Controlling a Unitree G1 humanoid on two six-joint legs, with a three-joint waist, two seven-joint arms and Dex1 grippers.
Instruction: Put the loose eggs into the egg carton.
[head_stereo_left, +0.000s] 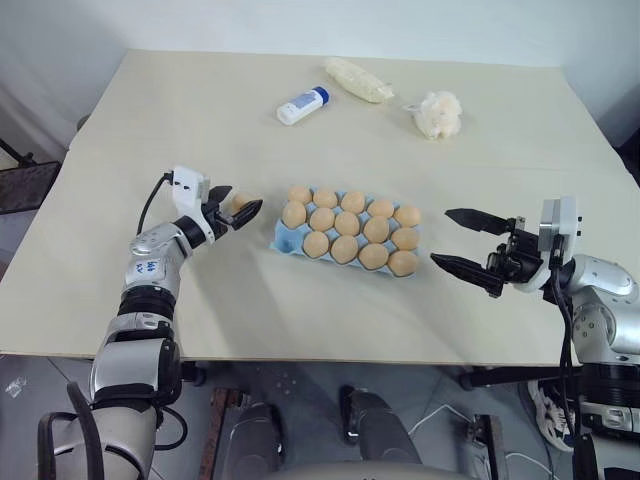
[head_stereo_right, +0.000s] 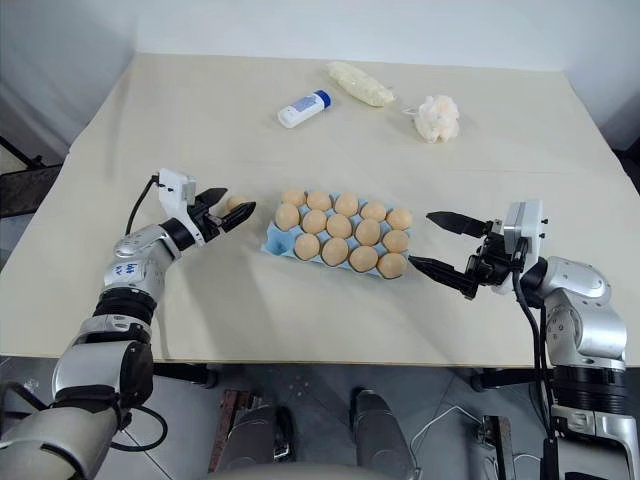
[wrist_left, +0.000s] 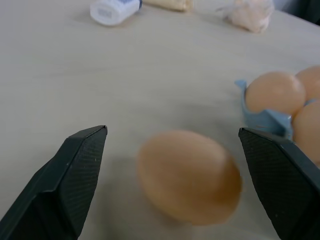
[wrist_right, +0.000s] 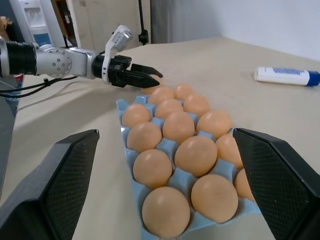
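Observation:
One loose egg, pale orange-tan, lies on the table just left of the egg carton. My left gripper is open and level, with one finger on each side of that egg and not touching it. The light-blue carton holds several eggs, and its near-left corner cup shows bare blue. My right gripper hangs open a little to the right of the carton with nothing between its fingers. From the right wrist view I see the carton close up and the left gripper beyond its far end.
A white bottle with a blue cap, a pale yellowish bag and a fluffy white puff lie at the far side of the table. The table's front edge runs well below the carton.

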